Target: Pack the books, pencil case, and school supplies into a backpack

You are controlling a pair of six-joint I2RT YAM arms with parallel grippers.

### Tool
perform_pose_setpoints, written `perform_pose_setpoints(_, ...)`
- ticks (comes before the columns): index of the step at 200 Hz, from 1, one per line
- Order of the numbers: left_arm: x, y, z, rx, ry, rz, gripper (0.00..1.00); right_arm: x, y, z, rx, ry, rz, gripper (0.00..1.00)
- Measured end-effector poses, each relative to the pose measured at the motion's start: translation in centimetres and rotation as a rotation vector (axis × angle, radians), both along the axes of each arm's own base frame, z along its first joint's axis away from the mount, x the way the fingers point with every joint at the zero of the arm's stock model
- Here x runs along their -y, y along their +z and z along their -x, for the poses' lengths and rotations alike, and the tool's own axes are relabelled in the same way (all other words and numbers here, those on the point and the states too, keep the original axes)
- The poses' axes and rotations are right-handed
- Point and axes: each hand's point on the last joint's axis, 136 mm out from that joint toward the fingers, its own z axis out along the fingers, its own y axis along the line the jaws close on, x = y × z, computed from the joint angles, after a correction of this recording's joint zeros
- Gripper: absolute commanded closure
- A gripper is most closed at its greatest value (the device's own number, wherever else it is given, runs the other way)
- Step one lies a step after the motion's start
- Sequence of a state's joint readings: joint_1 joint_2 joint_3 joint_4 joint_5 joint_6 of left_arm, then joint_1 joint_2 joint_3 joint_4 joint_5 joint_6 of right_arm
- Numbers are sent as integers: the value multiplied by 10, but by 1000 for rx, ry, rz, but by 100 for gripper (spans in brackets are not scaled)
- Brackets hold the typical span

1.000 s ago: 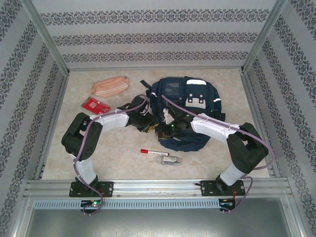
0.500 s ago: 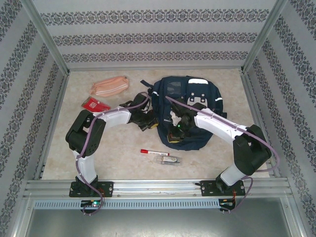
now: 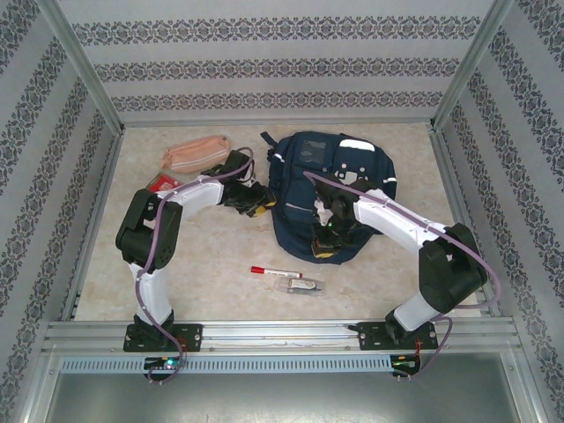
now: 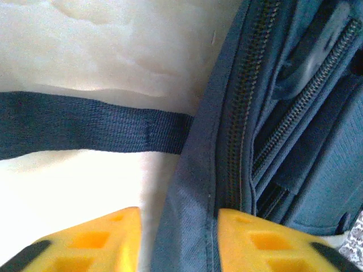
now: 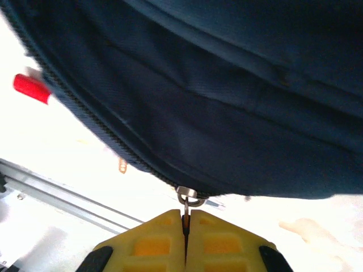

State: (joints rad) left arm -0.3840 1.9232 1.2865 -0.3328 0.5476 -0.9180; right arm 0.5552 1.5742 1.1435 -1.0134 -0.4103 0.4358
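Step in hand, my read: unzipping the main compartment so things can go in.

Right gripper (image 5: 186, 218): pressed together, pinching the small metal zip pull (image 5: 187, 195) at the lower edge of the large navy-blue fabric backpack (image 3: 330, 176). Left gripper (image 4: 178, 243): fingers spread, straddling the bag's left seam next to the dark zip track (image 4: 241, 113), not clamping it.

To do it well:
- close the left on that seam first, or the bag will likely slide along with the pull
- drag the slider along the zip line, low and parallel to the fabric, not lifting away from it
- mind the dark webbing strap (image 4: 85, 122) lying flat across the left of the left wrist view; don't snag it

Backpack: upper centre-right of the top view, flat on the pale mottled table top (image 3: 211, 256). Front pockets up, thin white stripe, pale patches. Looks soft and floppy.

Out on the table:
- salmon-pink fabric pencil case (image 3: 196, 154), upper left
- small red flat packet (image 3: 159, 183) below it, partly under the left arm
- slim white marker with red cap (image 3: 275, 272) and clear-wrapped greyish item (image 3: 301, 285), lower centre, just beside each other
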Motion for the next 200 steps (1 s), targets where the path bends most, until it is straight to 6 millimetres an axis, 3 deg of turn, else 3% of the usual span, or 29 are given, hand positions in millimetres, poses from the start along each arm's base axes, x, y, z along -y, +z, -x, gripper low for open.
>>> perform_pose_setpoints(39, -18, 35, 42, 30, 33, 14, 42, -31, 22, -18, 62, 38, -79, 100)
perform_pose_setpoints(64, -3, 53, 57, 76, 29, 24, 41, -50, 31, -24, 64, 65, -142, 100)
perform_pose_setpoints(89, 19, 42, 68, 60, 44, 32, 40, -61, 29, -25, 58, 93, -167, 100)
perform_pose_setpoints(121, 25, 20, 64, 25, 97, 0, 42, -67, 25, -24, 70, 103, -187, 100)
perform_pose_setpoints(134, 26, 14, 65, 25, 101, -25, 52, -65, 21, -24, 70, 101, -179, 100)
perform_pose_setpoints(148, 26, 6, 64, 24, 112, -53, 88, -61, 14, -21, 66, 88, -157, 100)
perform_pose_setpoints(157, 24, 2, 64, 17, 120, -69, 100, -55, 11, -19, 65, 79, -137, 100)
perform_pose_setpoints(178, 23, -2, 62, 16, 111, -95, 100, -41, 2, -17, 89, 69, -72, 100)
perform_pose_setpoints(200, 27, 13, 52, 46, 75, -116, 100, -19, -8, -11, 104, 49, 17, 100)
